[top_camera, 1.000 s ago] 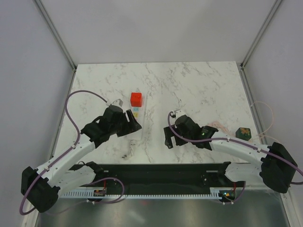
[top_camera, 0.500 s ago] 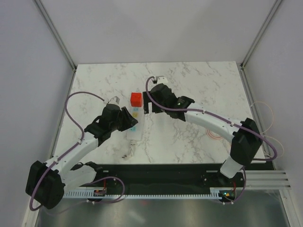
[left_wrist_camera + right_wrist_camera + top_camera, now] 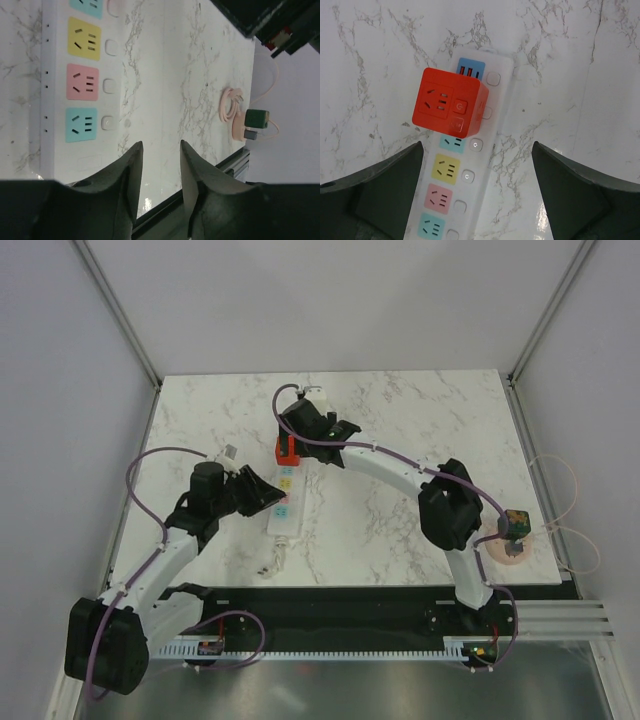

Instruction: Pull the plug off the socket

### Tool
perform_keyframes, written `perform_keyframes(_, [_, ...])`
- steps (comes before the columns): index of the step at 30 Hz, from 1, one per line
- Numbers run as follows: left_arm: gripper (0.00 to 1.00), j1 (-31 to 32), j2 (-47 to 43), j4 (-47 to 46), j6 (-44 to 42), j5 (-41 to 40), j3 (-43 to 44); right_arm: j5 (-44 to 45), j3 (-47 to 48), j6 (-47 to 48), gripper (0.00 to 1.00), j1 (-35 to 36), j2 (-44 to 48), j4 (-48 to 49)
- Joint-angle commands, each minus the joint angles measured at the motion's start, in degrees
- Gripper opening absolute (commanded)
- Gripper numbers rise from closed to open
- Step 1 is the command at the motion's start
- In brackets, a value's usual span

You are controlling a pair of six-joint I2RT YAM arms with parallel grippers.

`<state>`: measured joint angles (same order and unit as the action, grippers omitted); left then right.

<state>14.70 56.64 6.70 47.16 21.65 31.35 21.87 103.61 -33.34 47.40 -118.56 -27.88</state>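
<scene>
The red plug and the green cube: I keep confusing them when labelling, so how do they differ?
The red plug is bright red-orange, the green cube dark green. The red plug sits on the far end of the white power strip; the green cube lies apart, near the right edge of the table. A coiled pink cable lies by the green cube, none by the red plug. Both are small blocks.
</scene>
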Motion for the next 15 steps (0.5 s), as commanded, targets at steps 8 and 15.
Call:
perform_keyframes(8, [0.40, -2.39, -1.80, -1.79, 1.27, 7.71, -2.35, 5.46, 15.81, -1.64, 0.98, 0.77, -11.68, -0.51])
perform_keyframes(15, [0.24, -4.50, 2.77, -6.26, 4.96, 13.32, -1.91, 10.47, 18.38, -1.73, 0.98, 2.52, -14.76, -0.42])
